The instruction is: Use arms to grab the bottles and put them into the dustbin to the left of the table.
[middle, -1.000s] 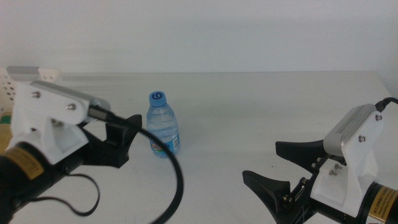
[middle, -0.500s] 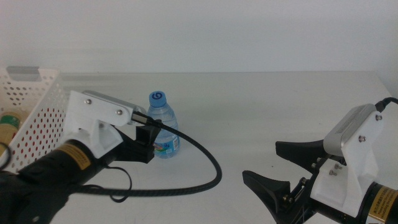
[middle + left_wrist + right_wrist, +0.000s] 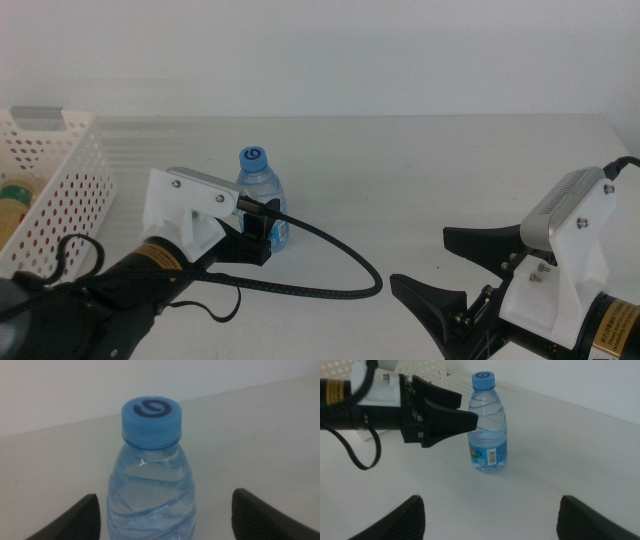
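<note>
Left gripper: jaws spread wide, one on each side of the bottle, gripping nothing; the wrist view shows clear gaps on both sides.
Bottle: small, clear, blue cap; upright on the table, left of centre, between the left jaws.
Right gripper: held well above the table at the right, jaws apart, empty, well away from the bottle.
Dustbin: white, perforated, at the left edge; something yellow and green lies inside.
</note>
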